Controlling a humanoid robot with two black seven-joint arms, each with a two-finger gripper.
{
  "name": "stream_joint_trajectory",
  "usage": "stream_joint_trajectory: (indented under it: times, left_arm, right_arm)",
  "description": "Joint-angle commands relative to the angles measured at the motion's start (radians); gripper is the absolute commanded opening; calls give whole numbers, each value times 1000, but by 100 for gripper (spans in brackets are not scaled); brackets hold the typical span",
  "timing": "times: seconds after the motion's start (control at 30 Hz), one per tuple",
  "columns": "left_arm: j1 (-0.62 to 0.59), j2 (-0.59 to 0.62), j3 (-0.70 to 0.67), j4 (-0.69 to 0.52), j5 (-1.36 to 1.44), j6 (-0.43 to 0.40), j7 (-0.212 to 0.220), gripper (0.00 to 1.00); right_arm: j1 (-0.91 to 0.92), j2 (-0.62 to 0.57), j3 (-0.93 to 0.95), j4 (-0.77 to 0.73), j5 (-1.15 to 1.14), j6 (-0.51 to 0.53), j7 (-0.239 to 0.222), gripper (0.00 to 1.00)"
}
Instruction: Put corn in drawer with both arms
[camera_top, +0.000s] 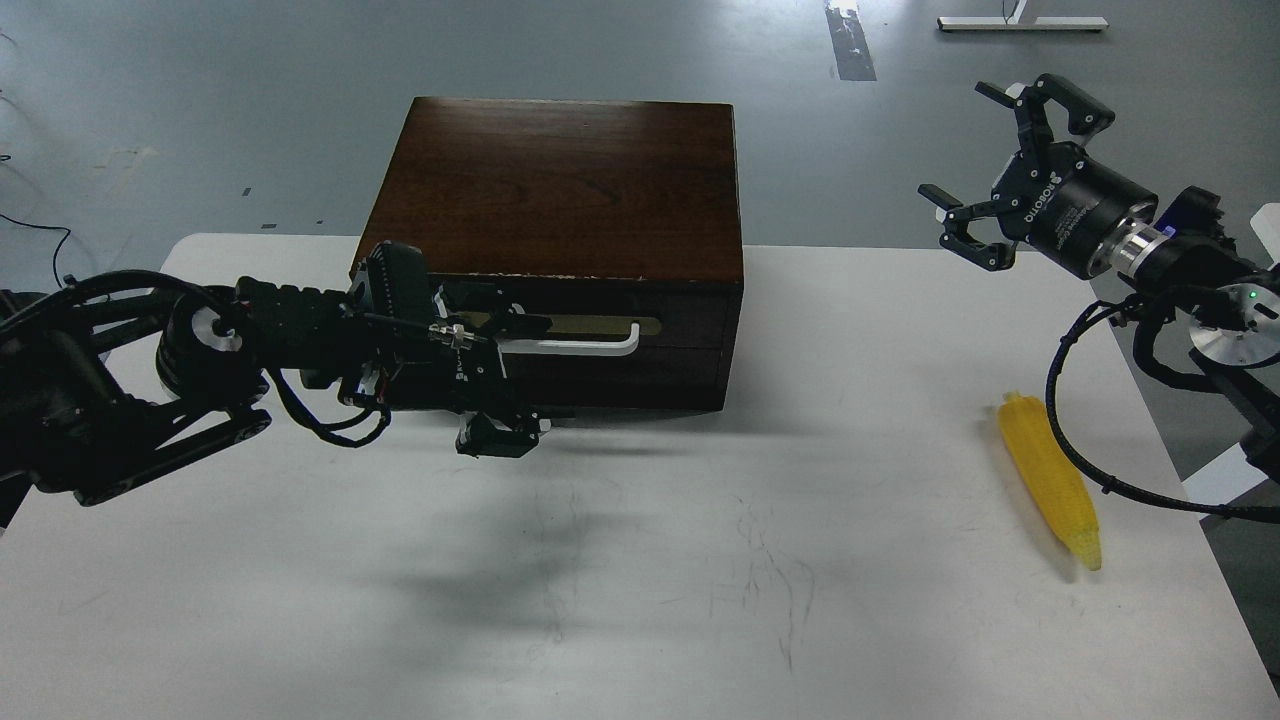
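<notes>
The corn (1050, 482), a yellow tapered cob, lies on the white table at the right, tip pointing to the front. The drawer (640, 340) of the dark brown box is closed, with its brass plate and white bar handle (590, 346) showing. My left gripper (500, 380) is open at the left end of the drawer front. Its upper finger (515, 323) lies at the handle's left end and its lower finger (495, 437) hangs by the box's bottom edge. My right gripper (980, 170) is open and empty, raised above the table's far right, well above the corn.
The brown box (560, 180) stands at the table's back middle. The white table (700, 560) has scuff marks at the front. Black cables (1080, 460) of my right arm hang beside the corn. The table's right edge is close to the corn.
</notes>
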Motion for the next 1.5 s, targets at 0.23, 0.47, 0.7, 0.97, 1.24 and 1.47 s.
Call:
stream_joint_trajectory:
  times: [0.23,0.47,0.7,0.97,1.24,1.47]
  left_arm:
    - [6,0,0,5,0,0,0,98]
    - [8,0,0,5,0,0,0,98]
    - [6,-1,0,4,0,0,0,98]
    - [0,2,1,-13,0,0,0,98]
    - [-3,-1,44,-27,0,0,0,98]
    - [-3,-1,44,-28,0,0,0,98]
  right_arm:
    - [0,5,1,-2,0,0,0,100]
    - [0,2,6,-2,0,0,0,100]
    - [0,2,8,-2,0,0,0,100]
    - [0,2,8,-1,0,0,0,100]
    - [0,0,8,-1,0,0,0,100]
    - [0,-3,8,-1,0,0,0,100]
